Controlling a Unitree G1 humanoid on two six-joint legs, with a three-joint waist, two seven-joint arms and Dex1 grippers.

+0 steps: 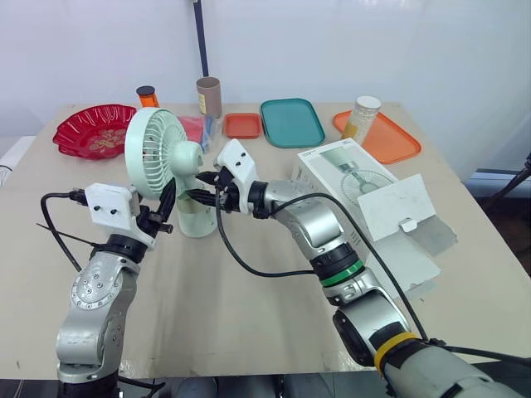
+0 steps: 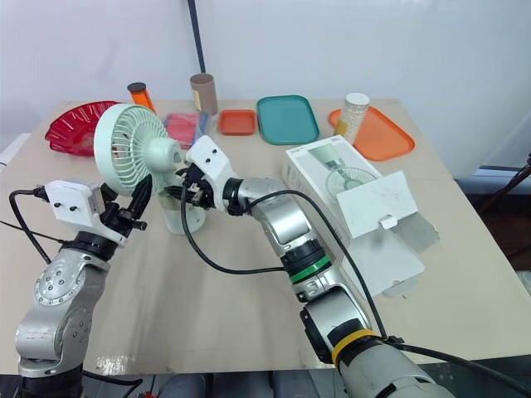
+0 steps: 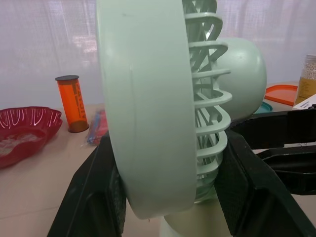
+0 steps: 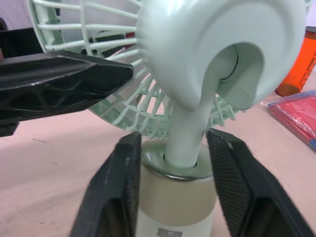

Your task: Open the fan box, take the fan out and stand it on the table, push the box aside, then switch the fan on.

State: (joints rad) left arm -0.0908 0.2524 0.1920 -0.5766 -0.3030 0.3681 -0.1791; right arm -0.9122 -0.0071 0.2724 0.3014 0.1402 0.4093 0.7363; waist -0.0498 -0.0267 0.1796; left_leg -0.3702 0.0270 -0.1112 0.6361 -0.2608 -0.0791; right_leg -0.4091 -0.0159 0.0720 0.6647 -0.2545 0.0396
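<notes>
The mint-green fan (image 1: 158,149) stands upright on the table, its round base (image 1: 197,217) on the tabletop. My left gripper (image 1: 168,199) comes in from the left. Its two black fingers clamp the lower rim of the fan head, one on the front ring and one on the rear grille, as the left wrist view shows (image 3: 170,148). My right gripper (image 1: 197,187) reaches in from the right, and its fingers (image 4: 123,173) are closing around the neck at the top of the base. The white fan box (image 1: 365,199) lies to the right with its flap (image 1: 398,207) open.
Along the back of the table stand a red bowl (image 1: 93,131), an orange bottle (image 1: 148,96), a brown tube (image 1: 209,97), a small red tray (image 1: 243,125), a teal tray (image 1: 291,122), and an orange tray (image 1: 394,139) with a jar (image 1: 362,116).
</notes>
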